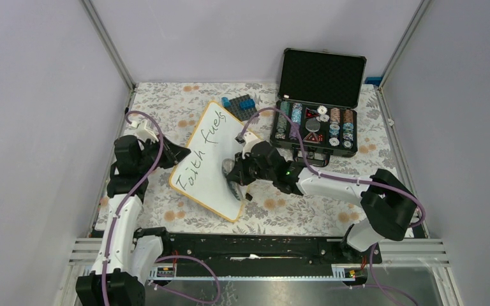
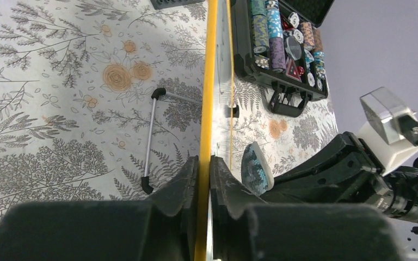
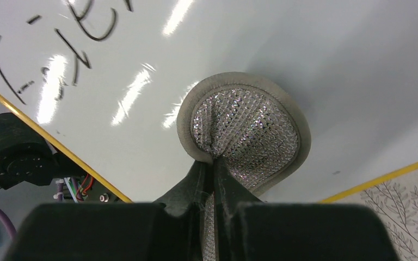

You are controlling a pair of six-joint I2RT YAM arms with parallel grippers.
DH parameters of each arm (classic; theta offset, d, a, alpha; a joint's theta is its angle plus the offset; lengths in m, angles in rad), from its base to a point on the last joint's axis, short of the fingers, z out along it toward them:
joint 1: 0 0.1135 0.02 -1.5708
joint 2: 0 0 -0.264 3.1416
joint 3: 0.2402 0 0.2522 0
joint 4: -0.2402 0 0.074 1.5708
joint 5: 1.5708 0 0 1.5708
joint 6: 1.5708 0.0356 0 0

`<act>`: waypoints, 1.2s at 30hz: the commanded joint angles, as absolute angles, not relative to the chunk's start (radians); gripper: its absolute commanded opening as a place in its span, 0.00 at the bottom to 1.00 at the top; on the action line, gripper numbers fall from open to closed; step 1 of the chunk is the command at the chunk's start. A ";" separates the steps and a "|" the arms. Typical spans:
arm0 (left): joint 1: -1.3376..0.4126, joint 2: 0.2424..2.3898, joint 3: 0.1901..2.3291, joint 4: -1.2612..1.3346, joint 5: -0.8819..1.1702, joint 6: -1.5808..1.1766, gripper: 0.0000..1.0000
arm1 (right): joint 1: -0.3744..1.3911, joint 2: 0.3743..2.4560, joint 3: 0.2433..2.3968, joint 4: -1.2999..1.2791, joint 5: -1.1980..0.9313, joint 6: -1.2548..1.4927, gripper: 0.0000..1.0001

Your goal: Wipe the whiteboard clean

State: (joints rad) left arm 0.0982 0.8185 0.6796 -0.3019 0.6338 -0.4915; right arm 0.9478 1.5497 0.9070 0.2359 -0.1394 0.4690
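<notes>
The whiteboard lies tilted on the floral cloth, with black writing "Faith fuels" along its left half. My left gripper is shut on the board's left yellow rim, which stands edge-on between the fingers. My right gripper is shut on a round, silvery-grey mesh eraser pad and presses it against the board's bare white lower right part. The pad also shows in the left wrist view. Some of the writing shows at the upper left of the right wrist view.
An open black chip case with stacked chips stands at the back right, also in the left wrist view. A dark tray of blue blocks lies behind the board. A thin metal wire stand lies on the cloth beside the rim.
</notes>
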 commanded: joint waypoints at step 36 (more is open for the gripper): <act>-0.035 0.790 0.686 -0.250 0.572 -0.400 0.00 | 1.211 1.672 0.904 0.305 -0.005 0.078 0.00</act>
